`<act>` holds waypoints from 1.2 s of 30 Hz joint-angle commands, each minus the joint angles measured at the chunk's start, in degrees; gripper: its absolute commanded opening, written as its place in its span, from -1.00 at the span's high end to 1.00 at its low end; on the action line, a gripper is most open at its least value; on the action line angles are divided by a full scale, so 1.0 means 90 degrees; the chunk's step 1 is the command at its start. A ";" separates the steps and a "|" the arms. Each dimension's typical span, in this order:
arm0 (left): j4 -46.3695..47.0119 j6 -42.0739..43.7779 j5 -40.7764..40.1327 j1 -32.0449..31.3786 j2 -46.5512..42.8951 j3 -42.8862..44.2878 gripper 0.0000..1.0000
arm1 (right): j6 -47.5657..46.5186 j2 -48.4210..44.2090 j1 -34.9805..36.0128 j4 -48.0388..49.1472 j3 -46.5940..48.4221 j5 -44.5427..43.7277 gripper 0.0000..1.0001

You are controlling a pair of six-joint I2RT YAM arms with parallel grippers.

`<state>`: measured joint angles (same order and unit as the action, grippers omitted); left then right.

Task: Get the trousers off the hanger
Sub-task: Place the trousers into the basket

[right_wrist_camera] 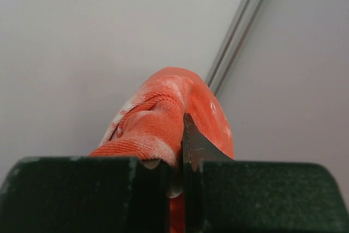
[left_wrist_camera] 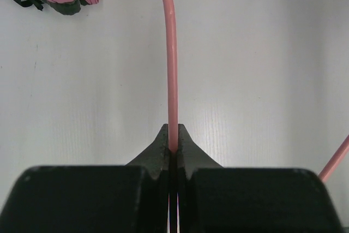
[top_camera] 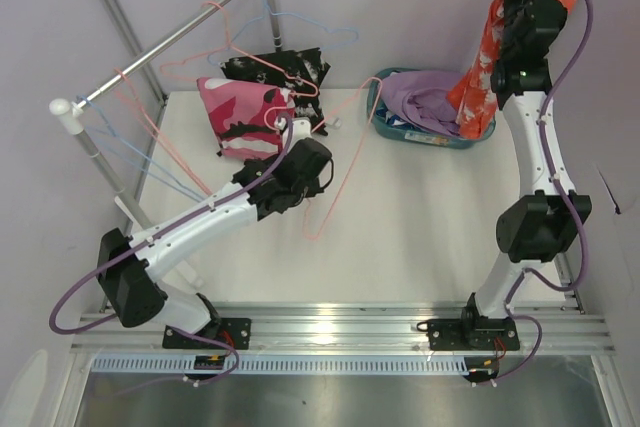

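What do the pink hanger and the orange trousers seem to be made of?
The pink hanger is probably wire with a smooth, slightly glossy plastic coating: it is thin, round and bent in clean curves. The orange trousers look like soft, matt, finely ribbed cloth: ribs and folds show.

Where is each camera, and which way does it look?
Top: above and behind the arms, looking down on the table; the left arm and right arm show.
Left wrist: on the left arm, facing down at the table; the left end effector grips a pink hanger.
Right wrist: on the right arm, facing the wall; the right end effector grips orange trousers.
Shared: top and left wrist both show the pink hanger; top and right wrist, the orange trousers.
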<state>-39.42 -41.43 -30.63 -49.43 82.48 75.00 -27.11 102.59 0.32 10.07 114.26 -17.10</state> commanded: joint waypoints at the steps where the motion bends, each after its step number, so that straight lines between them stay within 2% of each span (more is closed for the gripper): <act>1: 0.0425 0.0228 -0.0053 0.0014 -0.0209 0.0006 1.00 | -0.0795 0.0007 0.0014 0.1615 0.0518 0.0561 1.00; 6: 0.0571 0.0413 0.0025 0.0014 -0.0180 0.0035 1.00 | -0.0621 0.0525 -0.0600 0.1743 0.0859 0.0650 1.00; 11: 0.0669 0.0687 0.0220 0.0014 0.0025 0.0162 1.00 | -0.0738 0.1003 -0.0855 0.1938 0.1366 0.0875 1.00; 20: 0.0708 0.0990 0.0483 0.0023 0.0630 0.0739 1.00 | 0.0014 0.1043 -0.1412 0.1831 0.2178 0.1060 1.00; 24: 0.0874 0.1058 0.0630 0.0014 0.0816 0.0885 1.00 | 0.0288 0.1004 -0.1685 0.2025 0.1945 0.1401 1.00; 29: 0.0903 0.1117 0.0640 0.0023 0.0856 0.0934 1.00 | -0.0092 0.1121 -0.1676 0.2795 0.1056 0.2640 1.00; 36: 0.0816 0.1205 0.0445 0.0043 0.0787 0.0953 0.99 | -0.0640 0.1687 -0.1345 0.3198 0.0957 0.3023 1.00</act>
<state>-33.56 -32.08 -25.30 -49.41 90.45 80.49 -30.52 117.91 -13.93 25.96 120.97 5.96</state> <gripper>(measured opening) 0.042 0.068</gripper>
